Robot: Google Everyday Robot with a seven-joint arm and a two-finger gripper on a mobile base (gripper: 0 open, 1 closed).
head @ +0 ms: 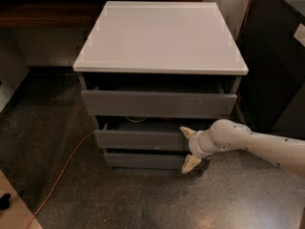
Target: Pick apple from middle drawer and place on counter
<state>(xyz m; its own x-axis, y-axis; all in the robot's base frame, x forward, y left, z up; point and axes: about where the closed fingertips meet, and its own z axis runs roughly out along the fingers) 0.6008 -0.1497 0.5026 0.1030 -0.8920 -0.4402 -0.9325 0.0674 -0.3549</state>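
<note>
Reaching in from the right edge, the gripper (pixel 189 148) sits at the right end of the middle drawer (pixel 138 139), with its two cream fingers (pixel 187 131) spread wide apart. The upper fingertip lies at the top edge of the drawer front and the lower one hangs below it, in front of the bottom drawer (pixel 143 160); nothing is held between them. Behind the gripper, the rounded white wrist and forearm (pixel 257 146) run off to the right.

The middle drawer is pulled out a little, showing a narrow, shadowed strip of its interior. In that strip, just left of the upper fingertip, a small dim reddish shape looks like the apple (pixel 166 121), though it is mostly hidden in shadow. Farther left in the same gap, a pale curved rim (pixel 136 119) shows.

Above, the top drawer (pixel 157 103) also stands slightly open under the counter (pixel 159 37), a pale slab. An orange cable (pixel 62 173) trails across the speckled floor (pixel 119 199) to the left, and a dark wooden shelf (pixel 43 14) runs behind the cabinet.
</note>
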